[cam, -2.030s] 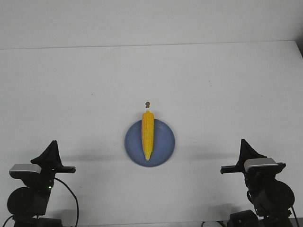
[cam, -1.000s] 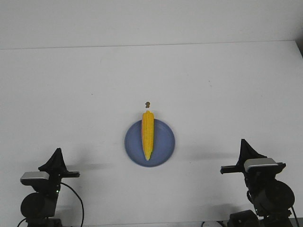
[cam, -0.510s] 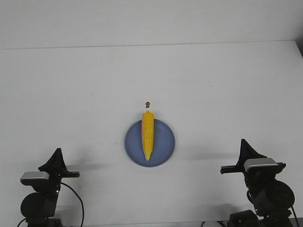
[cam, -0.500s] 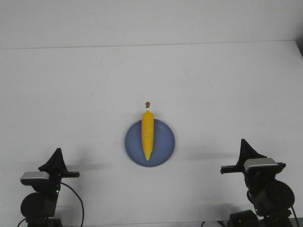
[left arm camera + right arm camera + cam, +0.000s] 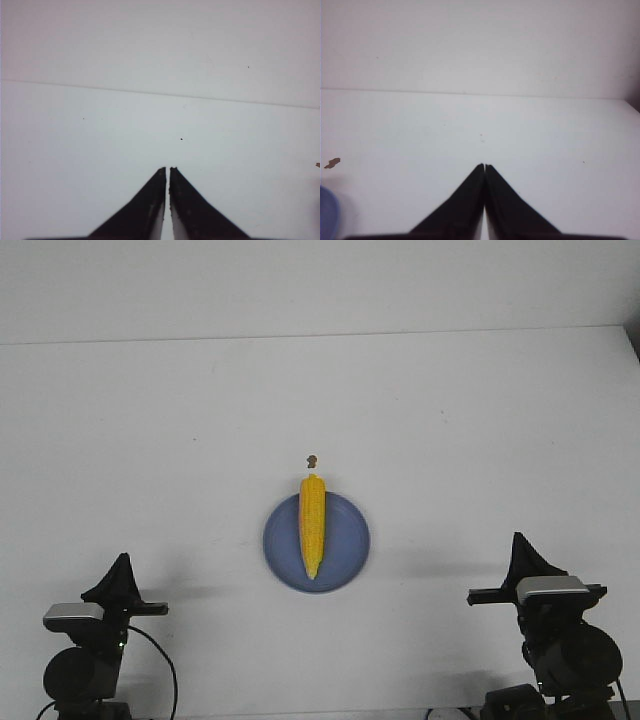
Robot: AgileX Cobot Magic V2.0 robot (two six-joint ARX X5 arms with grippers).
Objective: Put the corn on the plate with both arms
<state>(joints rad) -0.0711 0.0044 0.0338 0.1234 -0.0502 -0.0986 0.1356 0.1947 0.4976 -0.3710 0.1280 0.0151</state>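
Observation:
The yellow corn lies lengthwise across the blue-lavender plate at the table's middle, its pointed end toward me and its blunt end over the far rim. My left gripper is shut and empty at the near left, far from the plate; in its wrist view the jaws stand almost together over bare table. My right gripper is shut and empty at the near right, with its tips together in its wrist view. A sliver of the plate shows in the right wrist view.
A tiny brown speck lies on the white table just beyond the corn's blunt end; it also shows in the right wrist view. The table's far edge meets a white wall.
Two seconds ago the left arm stood higher; it has drawn back and down to the near left. The right arm has hardly moved. Corn and plate have not moved.

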